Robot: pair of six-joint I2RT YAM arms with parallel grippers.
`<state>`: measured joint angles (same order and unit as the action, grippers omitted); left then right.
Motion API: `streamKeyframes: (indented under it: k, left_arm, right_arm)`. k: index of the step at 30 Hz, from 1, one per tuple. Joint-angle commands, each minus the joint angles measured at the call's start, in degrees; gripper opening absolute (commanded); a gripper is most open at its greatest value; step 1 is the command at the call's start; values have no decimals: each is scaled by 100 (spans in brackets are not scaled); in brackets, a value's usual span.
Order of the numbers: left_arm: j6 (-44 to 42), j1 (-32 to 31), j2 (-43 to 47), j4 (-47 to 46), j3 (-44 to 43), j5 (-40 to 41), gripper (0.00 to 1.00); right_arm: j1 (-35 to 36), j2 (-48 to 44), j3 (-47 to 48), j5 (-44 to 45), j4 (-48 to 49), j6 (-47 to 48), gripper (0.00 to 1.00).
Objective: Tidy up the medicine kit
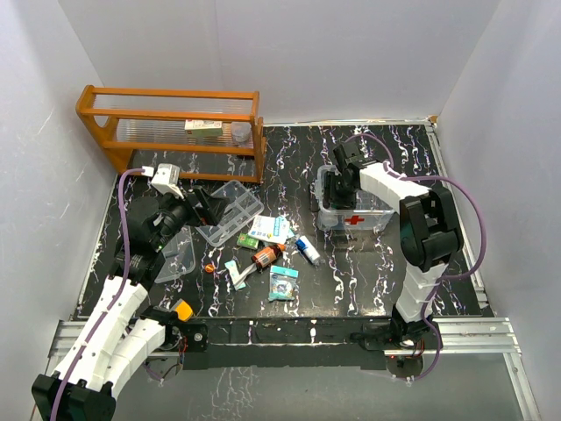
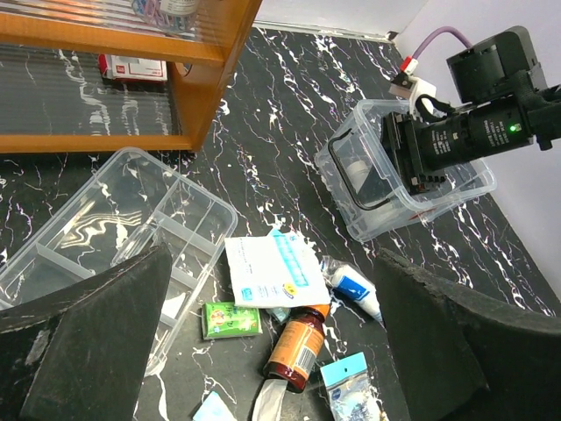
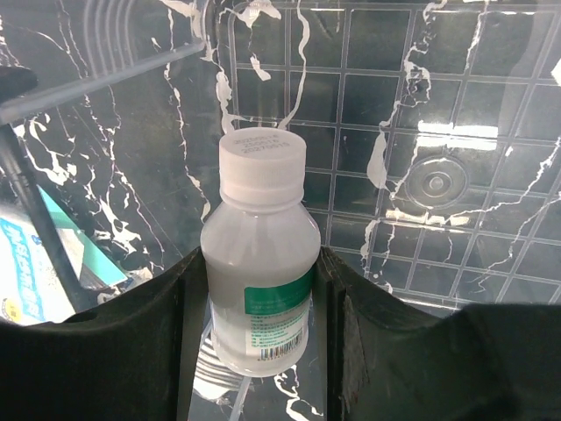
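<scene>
Right hand (image 3: 261,303): black padded fingers (image 3: 131,351) clamped narrow on bottle (image 3: 260,263), one pad on each flank at label height.

Bottle: round, translucent white plastic, ribbed white screw cap, green-banded label with barcode. Its long axis runs along the fingers, with the cap's top facing the wrist camera.

Box (image 3: 438,132): directly ahead of right hand, its walls around it. Clear plastic with rounded corners. The square-gridded floor shows the black, white-veined table (image 1: 368,281) through it. In the top view its long axis runs left to right and the red cross faces the arm bases.

Left hand (image 2: 272,259): spread wide, holding nothing, touching nothing, above the table.

Tray (image 2: 114,210): beneath and ahead of left hand's left finger. Clear plastic, divided into compartments, long axis diagonal.

Lid (image 1: 180,253): flat clear panel behind left hand, beside its arm, partly hidden.

Loose lot, between and just ahead of left hand's fingers:
- sachet (image 2: 272,267), flat, white with blue print
- packet (image 2: 231,319), small, green
- brown bottle (image 2: 296,346), lying on its side
- tube (image 2: 355,289), white and blue
- bag (image 2: 346,386), clear with a blue header

Rack (image 2: 131,88): orange wood, ahead and left of left hand.
</scene>
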<state>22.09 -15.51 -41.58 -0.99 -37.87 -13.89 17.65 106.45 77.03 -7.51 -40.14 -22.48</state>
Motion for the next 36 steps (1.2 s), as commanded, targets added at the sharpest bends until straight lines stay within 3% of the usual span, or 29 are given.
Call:
streamKeyframes:
  k: [1, 9, 20, 30, 36]
  left_arm:
    - [-97, -19, 2, -23, -238, 71, 98]
    - [-112, -14, 20, -15, -223, 107, 98]
    - [-117, -21, -25, -15, -225, 112, 98]
    - [-3, -14, -213, -59, -200, 102, 99]
    - [318, -17, -614, -217, -147, -544, 94]
  right_arm:
    - [95, 112, 120, -94, 232, -107, 44]
    - [122, -39, 11, -75, 344, -234, 59]
    - [125, -618, -177, -86, 464, -581, 51]
    - [124, -2211, -371, 65, 139, -593, 55]
    - [285, -3041, -701, -278, 417, -467, 56]
